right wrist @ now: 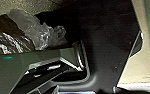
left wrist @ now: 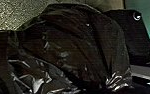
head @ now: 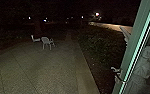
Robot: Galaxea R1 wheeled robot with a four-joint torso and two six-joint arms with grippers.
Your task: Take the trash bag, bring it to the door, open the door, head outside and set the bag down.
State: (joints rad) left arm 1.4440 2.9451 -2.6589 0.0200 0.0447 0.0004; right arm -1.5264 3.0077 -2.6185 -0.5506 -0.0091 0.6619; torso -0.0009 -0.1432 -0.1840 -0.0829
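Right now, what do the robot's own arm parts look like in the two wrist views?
Left wrist: a near-black plate with slanted edges and a bright round fitting near one corner. Right wrist: a wide, near-black panel with angled edges. I can make out no lettering or cables on either.

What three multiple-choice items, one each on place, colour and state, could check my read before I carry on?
1. In the head view, the hedge is:
A) left of the nearer chair
B) right of it
C) between it and the camera

2. The trash bag is:
A) dark
B) yellow
C) white

3. The nearer chair is:
A) on its back
B) upside down
C) upright

1 B: leaves spread beyond the paving's right edge.
2 A: its glossy folds look near black.
3 C: its legs meet the paving.
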